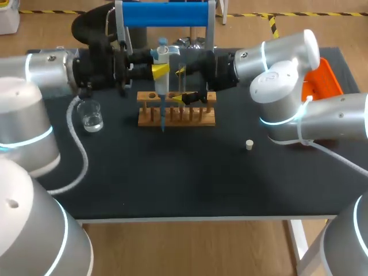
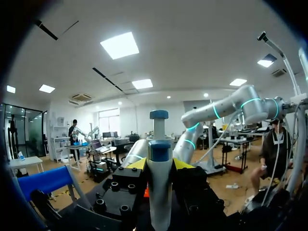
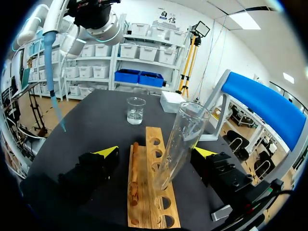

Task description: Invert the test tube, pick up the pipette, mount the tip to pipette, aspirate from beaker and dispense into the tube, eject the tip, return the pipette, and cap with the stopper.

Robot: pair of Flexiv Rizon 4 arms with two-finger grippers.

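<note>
Pipette [image 1: 163, 86] sits clamped in left gripper [image 2: 160, 166]; right gripper [image 3: 156, 153] gapes around test tube [image 3: 185, 137].

Bright overhead light (little glare); table [image 1: 172, 184] shadows seemingly faint.

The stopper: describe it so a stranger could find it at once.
Start at the wooden rack on the dark table. To its right, nearer the front edge, sits the stopper: a small cream plug, unlike the clear beaker at the rack's left.

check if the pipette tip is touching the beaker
Apart. The right wrist view shows the tip hanging in the air, with a wide gap between it and the beaker.
</note>
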